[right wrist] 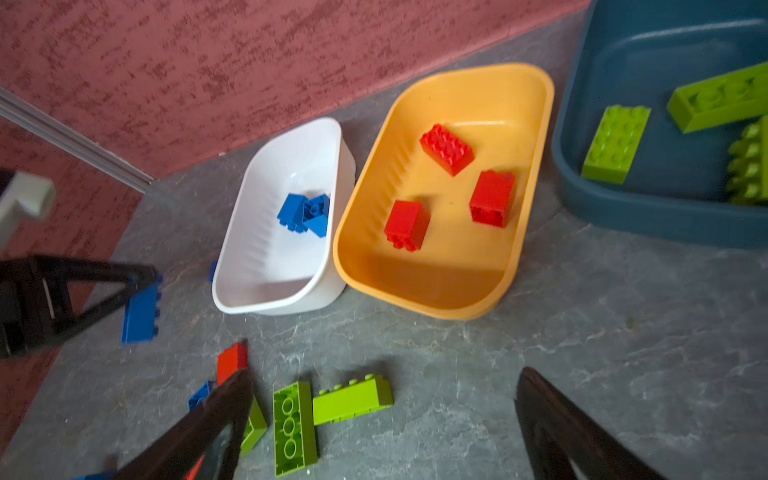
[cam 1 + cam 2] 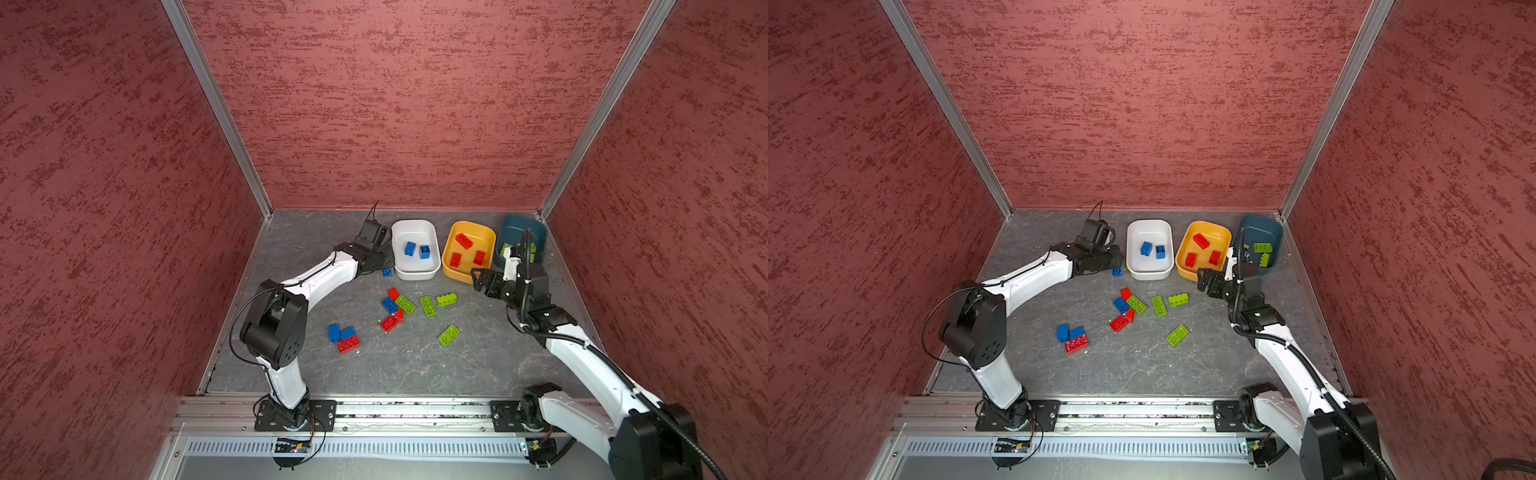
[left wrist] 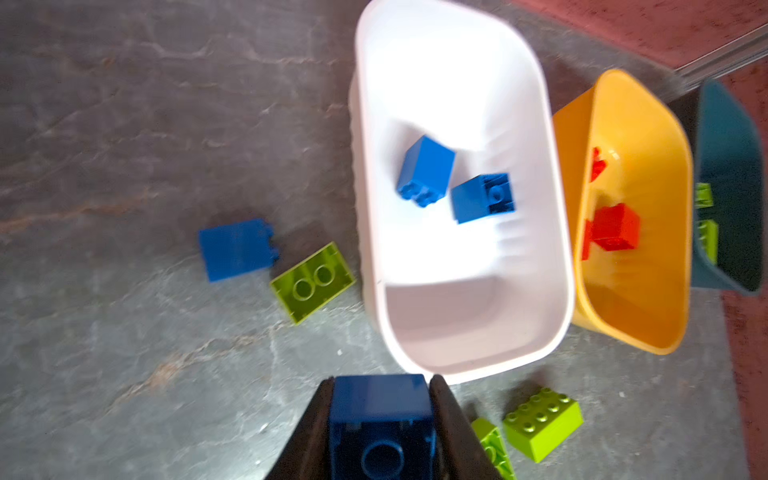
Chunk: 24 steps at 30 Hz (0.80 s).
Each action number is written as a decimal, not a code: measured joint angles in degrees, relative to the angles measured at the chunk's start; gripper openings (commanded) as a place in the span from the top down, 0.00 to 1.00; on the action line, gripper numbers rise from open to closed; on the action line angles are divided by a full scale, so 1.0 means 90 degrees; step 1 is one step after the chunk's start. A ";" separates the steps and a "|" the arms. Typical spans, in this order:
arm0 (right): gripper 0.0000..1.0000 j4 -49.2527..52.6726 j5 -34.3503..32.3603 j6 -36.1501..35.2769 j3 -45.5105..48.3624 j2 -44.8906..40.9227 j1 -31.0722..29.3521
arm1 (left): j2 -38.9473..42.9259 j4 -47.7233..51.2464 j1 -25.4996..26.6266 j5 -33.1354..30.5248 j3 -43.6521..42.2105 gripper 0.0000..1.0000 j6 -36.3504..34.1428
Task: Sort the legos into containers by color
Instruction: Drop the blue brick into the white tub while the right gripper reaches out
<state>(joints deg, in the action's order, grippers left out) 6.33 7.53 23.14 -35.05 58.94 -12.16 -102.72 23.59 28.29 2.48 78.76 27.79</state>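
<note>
Your left claw (image 3: 381,379) clamps one blue plastic brick (image 3: 380,403); right claw (image 1: 384,374) gapes empty. White plastic tub (image 2: 415,276) holds two blues (image 2: 410,248), yellow-orange tub (image 2: 473,229) three reds (image 2: 464,241), teal tub (image 2: 519,226) three greens (image 1: 617,143).

Grey marbled tabletop (image 2: 415,370) is boxed in by blotchy red walls (image 2: 374,104), joined at the corners by aluminium posts (image 2: 217,108); a metal rail (image 2: 415,410) is laid along the front.

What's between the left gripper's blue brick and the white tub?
Nothing visible. The left gripper holds the blue brick just outside the white tub; only the tub's own wall is between. Two blue bricks inside leave bare floor.
</note>
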 measured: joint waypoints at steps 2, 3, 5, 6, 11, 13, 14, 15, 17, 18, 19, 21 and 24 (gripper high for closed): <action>0.01 0.0104 0.0187 0.0107 -0.0005 0.0155 -0.0017 | -0.0364 -0.0083 0.0012 0.0134 0.0554 0.74 -0.0027; 0.01 0.0170 0.0267 0.0148 -0.0012 0.0240 -0.0029 | -0.0554 -0.0095 0.0019 0.0189 0.0792 0.74 -0.0041; 0.01 0.0357 0.0381 0.0245 -0.0022 0.0457 -0.0095 | -0.0971 -0.0087 0.0032 0.0257 0.1270 0.73 -0.0085; 0.01 0.0442 0.0398 0.0294 -0.0022 0.0527 -0.0141 | -0.1161 -0.0070 0.0036 0.0274 0.1472 0.72 -0.0124; 0.01 0.0760 0.0442 0.0478 -0.0022 0.0593 -0.0313 | -0.2229 0.0294 0.0044 0.0102 0.2703 0.67 -0.0573; 0.01 0.0843 0.0483 0.0512 -0.0029 0.0610 -0.0374 | -0.2679 0.0515 0.0051 -0.0134 0.3296 0.58 -0.0792; 0.01 0.0920 0.0483 0.0556 -0.0058 0.0634 -0.0393 | -0.2888 0.0661 0.0063 -0.0282 0.3589 0.53 -0.0886; 0.01 0.1015 0.0483 0.0605 -0.0104 0.0680 -0.0423 | -0.3109 0.0838 0.0070 -0.0469 0.3927 0.47 -0.0959; 0.01 0.1161 0.0483 0.0682 -0.0165 0.0765 -0.0520 | -0.3490 0.1222 0.0073 -0.0792 0.4566 0.33 -0.1090; 0.01 0.1246 0.0481 0.0731 -0.0182 0.0794 -0.0600 | -0.3643 0.1401 0.0073 -0.0906 0.4874 0.30 -0.1124; 0.01 0.1311 0.0476 0.0772 -0.0185 0.0811 -0.0685 | -0.3730 0.1537 0.0070 -0.0981 0.5081 0.27 -0.1166; 0.01 0.1430 0.0478 0.0843 -0.0185 0.0831 -0.0867 | -0.3745 0.1763 0.0070 -0.1003 0.5272 0.21 -0.1222; 0.01 0.1518 0.0478 0.0937 -0.0182 0.0908 -0.1146 | -0.3636 0.1826 0.0119 -0.0957 0.5314 0.13 -0.1277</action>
<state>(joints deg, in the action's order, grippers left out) 19.99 11.84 31.57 -36.69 67.11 -22.48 -135.44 40.03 29.36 -6.13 126.58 16.29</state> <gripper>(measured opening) 0.987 0.832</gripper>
